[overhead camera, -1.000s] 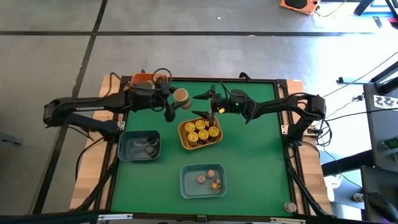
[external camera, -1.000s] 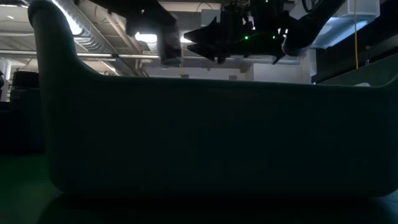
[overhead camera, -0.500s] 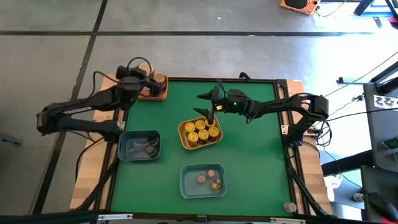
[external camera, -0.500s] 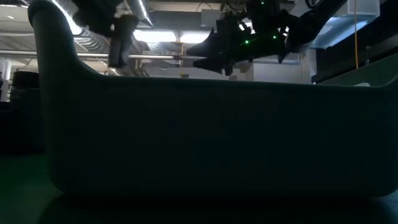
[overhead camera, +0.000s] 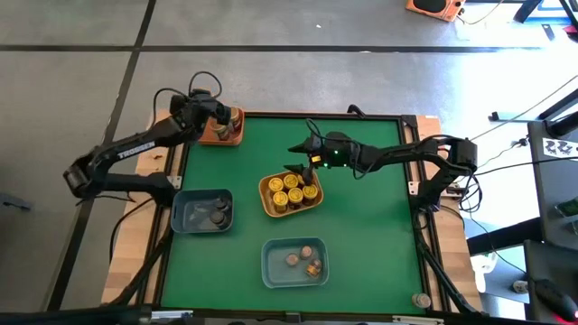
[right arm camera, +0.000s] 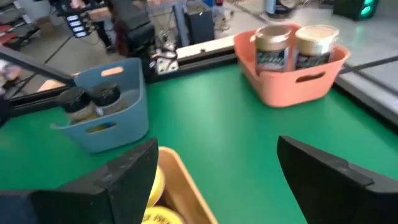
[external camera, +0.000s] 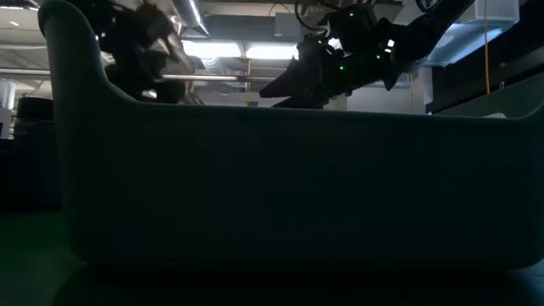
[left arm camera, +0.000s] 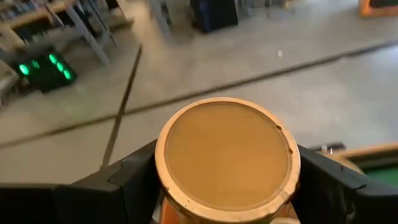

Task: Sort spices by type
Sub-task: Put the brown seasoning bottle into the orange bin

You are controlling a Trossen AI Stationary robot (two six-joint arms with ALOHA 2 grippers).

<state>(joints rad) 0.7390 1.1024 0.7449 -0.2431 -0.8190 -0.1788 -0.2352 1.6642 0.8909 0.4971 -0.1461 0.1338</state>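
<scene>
On the green table (overhead camera: 370, 235), four trays hold the spices. At the centre sits the yellow tray (overhead camera: 267, 204), packed with yellow-lidded jars (overhead camera: 291, 189). Near the left edge stands a blue tray (overhead camera: 184, 219) with dark-lidded jars (overhead camera: 218, 214); another blue tray (overhead camera: 275, 268), toward the near edge, carries a few mixed jars (overhead camera: 306, 259). The orange tray (overhead camera: 217, 139) sits at the far left corner and holds two tan-lidded jars (right arm camera: 292, 43) standing upright side by side.

The left gripper (overhead camera: 226, 118) hangs over the orange tray. Its dark fingers (left arm camera: 134, 180) stand one at each side of a tan-lidded jar (left arm camera: 227, 158), close against it; whether they clamp it or have let go, I cannot tell.

The right gripper (overhead camera: 299, 155) hovers above the far edge of the yellow tray, its fingers (right arm camera: 118, 174) spread wide apart with nothing between them.

The low view is filled by a tray wall (external camera: 280, 187), with both arms dark above it.
</scene>
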